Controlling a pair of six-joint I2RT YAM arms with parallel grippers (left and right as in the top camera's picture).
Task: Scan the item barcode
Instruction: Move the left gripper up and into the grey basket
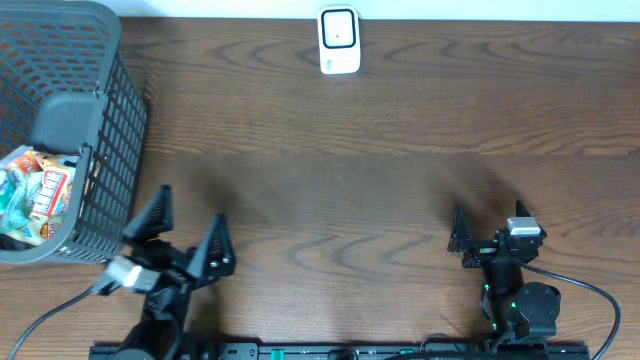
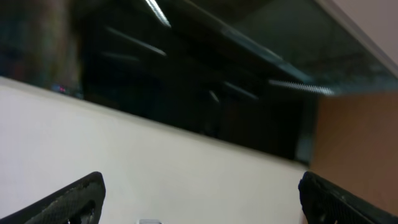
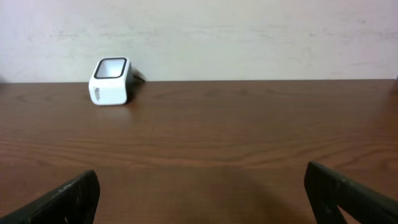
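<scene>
Fingers on both arms are spread wide and hold nothing.

From overhead, we see the left fingers [image 1: 152,216] near the front edge, just beside the dark grey plastic mesh basket [image 1: 112,120] at the left end. The right fingers [image 1: 460,236] sit well apart from them on the other side. The colourful crinkled snack packets [image 1: 35,190] lie inside the basket, and we take one of them to be the item to scan. The left arm looks placed to reach in for it. The small white box-shaped barcode scanner [image 1: 339,40] stands at the far edge, facing the arms, we judge so that a packet can be held up to its window. Between basket and scanner the brown wood-grain worktop [image 1: 330,170] is bare.

In the left wrist view, the left fingers [image 2: 71,198] frame a blurred scene, dark above and pale below. We cannot tell what it shows.

In the right wrist view, the right fingers [image 3: 68,196] open toward the barcode scanner [image 3: 111,81], which is far off at the left. The worktop [image 3: 217,137] runs level to a plain pale wall [image 3: 249,37].
</scene>
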